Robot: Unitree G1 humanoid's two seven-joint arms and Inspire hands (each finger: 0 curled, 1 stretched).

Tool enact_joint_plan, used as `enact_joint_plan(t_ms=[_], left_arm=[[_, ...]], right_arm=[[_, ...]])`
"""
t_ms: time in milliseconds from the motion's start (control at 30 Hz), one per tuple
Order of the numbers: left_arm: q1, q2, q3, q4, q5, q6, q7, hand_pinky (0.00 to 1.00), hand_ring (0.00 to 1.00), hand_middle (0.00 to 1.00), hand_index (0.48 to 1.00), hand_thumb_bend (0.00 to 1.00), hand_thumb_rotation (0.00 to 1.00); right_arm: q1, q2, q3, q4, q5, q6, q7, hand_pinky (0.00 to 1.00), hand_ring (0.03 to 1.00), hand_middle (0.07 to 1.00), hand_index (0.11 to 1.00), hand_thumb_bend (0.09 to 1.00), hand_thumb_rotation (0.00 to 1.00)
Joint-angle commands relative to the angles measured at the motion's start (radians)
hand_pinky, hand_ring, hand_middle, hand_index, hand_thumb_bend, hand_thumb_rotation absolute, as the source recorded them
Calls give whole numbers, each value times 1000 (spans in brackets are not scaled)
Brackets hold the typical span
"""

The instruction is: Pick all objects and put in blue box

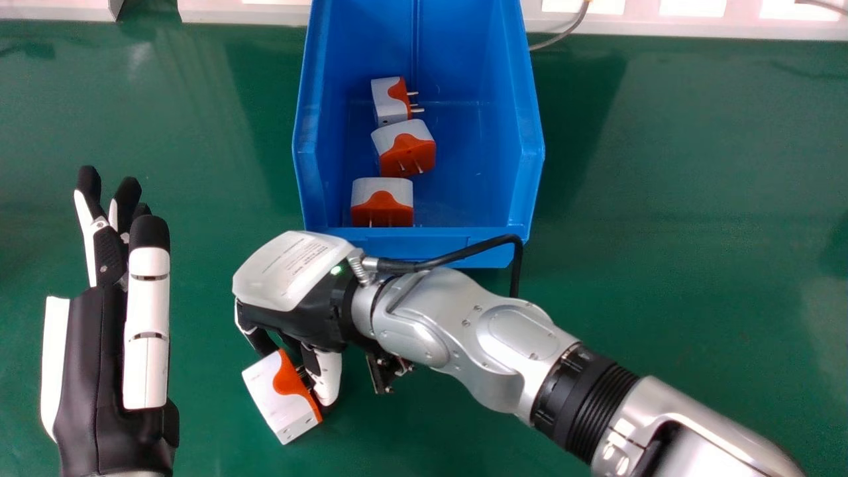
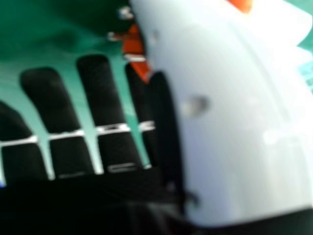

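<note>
Plug adapter [image 1: 275,401] in white and orange sits at the nearly closed fingers [image 1: 260,339] of the robot's right hand [image 1: 285,321], off the near left corner of the blue box [image 1: 430,244]. The white thumb [image 1: 327,371] stands beside its orange, pinned face; whether hand and adapter touch cannot be told. The adapter lies at a slant, nearer the robot than the box. In the right hand view, the fingers are nearly closed, with an orange edge and metal pins showing close to the thumb.

Behind the hand, the silver forearm [image 1: 457,324] slants away across the near side of the blue box toward the robot's right. A black cable [image 1: 464,253] arcs from the wrist in front of the box's near wall.

Inside the blue box, three more adapters form a rough line in its left half: the nearest adapter [image 1: 382,199] close behind the front wall, a middle adapter [image 1: 403,149] turned slightly, and the farthest adapter [image 1: 389,103] with its pins toward the box's right side. The left hand [image 1: 93,384] is raised left of the box, its fingers extended. Green bench [image 1: 695,165] surrounds the box, and a grey cord [image 1: 560,41] curves near its far right side.
</note>
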Motion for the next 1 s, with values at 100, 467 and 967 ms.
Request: enact_joint_plan(t_ms=[100,467,967], left_arm=[[-7,9,12,-18,-5,-6,-2,1000,1000,1000,1000,510,930],[-20,12,17,-10,-6,-5,-9,1000,1000,1000,1000,494,942],[-33,13,17,7,15,-21,-6,1000,1000,1000,1000,486,960]], right_arm=[[-3,-7,-14,-48,13,-27,-23,203,361,459,559,503,0],[-17,-1,21,-69,-55,31,-14,151,388,493,497,513,0],[-94,-57,132,-141,-190,-60,87,816,905,919,874,910,498]])
